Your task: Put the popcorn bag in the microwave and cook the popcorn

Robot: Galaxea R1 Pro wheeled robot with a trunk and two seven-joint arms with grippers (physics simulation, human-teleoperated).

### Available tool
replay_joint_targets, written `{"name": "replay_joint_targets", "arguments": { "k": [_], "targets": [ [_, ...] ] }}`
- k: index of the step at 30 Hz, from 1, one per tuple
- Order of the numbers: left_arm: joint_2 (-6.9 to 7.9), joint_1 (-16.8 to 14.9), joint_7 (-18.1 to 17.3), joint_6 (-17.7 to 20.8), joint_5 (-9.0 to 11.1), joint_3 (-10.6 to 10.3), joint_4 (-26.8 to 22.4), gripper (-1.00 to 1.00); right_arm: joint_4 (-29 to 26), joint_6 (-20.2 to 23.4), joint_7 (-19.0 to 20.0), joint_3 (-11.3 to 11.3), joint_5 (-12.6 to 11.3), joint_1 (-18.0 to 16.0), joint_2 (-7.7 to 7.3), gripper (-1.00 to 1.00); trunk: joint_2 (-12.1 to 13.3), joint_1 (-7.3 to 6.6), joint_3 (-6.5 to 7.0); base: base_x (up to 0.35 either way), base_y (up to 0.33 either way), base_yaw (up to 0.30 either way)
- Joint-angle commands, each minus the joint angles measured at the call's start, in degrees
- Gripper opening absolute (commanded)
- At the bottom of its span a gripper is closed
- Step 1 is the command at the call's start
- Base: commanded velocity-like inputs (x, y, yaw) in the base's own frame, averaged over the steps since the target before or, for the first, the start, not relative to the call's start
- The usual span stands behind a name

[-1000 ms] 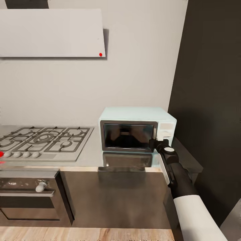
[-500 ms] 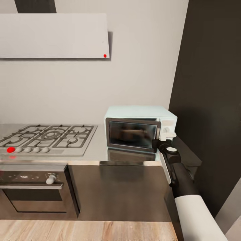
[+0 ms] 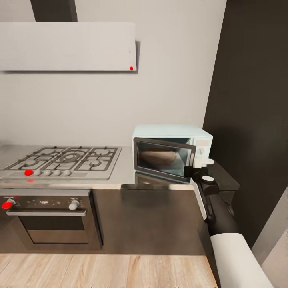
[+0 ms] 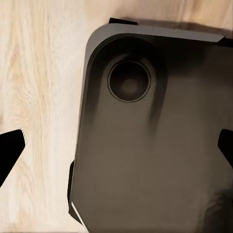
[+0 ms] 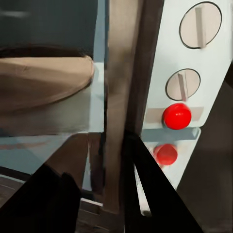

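— What's in front of you, biggest first?

— Your desk (image 3: 120, 182) carries the gas hob (image 3: 64, 162) and, at its right end, the microwave (image 3: 172, 154). Its door (image 3: 164, 160) stands partly ajar.

— Where is the popcorn bag?

— A tan rounded shape, likely the popcorn bag (image 5: 43, 82), sits inside the microwave.

— And your grippers?

— Your right gripper (image 3: 193, 173) is at the door's free edge; its fingers (image 5: 145, 184) pinch that edge beside the dials and red button (image 5: 176, 116). Your left gripper (image 4: 116, 150) has its fingers spread wide above the robot's base (image 4: 155, 145) and the wooden floor (image 4: 39, 73).
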Motion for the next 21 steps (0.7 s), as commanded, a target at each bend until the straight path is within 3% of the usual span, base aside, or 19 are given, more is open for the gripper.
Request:
{"name": "replay_joint_targets", "arguments": {
  "k": [1,21],
  "targets": [
    [-0.01,-0.01,0.04,-0.09,0.36,0.03,-0.04,1.00,0.32,0.15,0.27,3.83,-1.46,-0.01,0.03,-1.00,-0.02,-0.02,-0.06,-0.178,0.111,0.000],
    [-0.01,-0.01,0.04,-0.09,0.34,0.03,-0.04,1.00,0.67,0.19,0.34,3.83,-1.41,-0.01,0.00,-1.00,-0.02,-0.02,-0.06,-0.127,0.030,0.000]
  ]
}}
